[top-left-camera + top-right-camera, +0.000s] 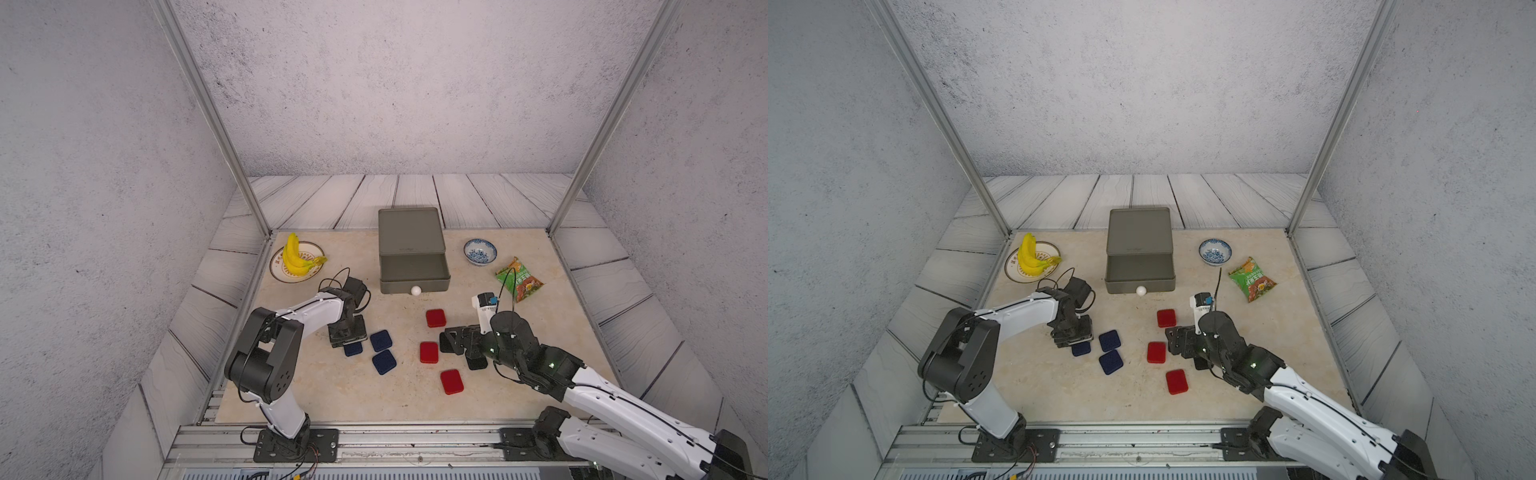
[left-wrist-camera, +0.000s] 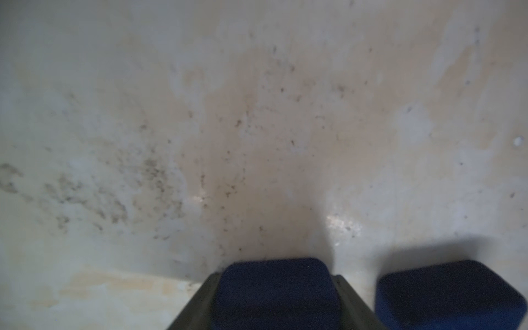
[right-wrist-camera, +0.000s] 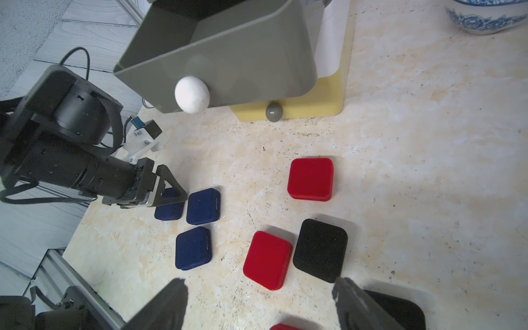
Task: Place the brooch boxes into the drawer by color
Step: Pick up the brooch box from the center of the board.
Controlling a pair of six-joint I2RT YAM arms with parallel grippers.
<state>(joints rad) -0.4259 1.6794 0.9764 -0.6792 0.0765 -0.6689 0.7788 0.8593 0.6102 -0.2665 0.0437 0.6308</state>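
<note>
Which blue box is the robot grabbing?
The blue box nearest the left arm: the left gripper pinches it between its fingers. The other two blue boxes lie free beside it.

Soft, even indoor light.
Left wrist view blurred; small glare on the beige marbled tabletop [image 2: 343, 225]; top views bow at edges.

Blurred navy box [image 2: 275, 294], partly off-frame.

Bare tabletop [image 1: 395, 316] separates the pulled-out grey tier [image 1: 399, 286] from a red box [image 1: 435, 318].
</note>
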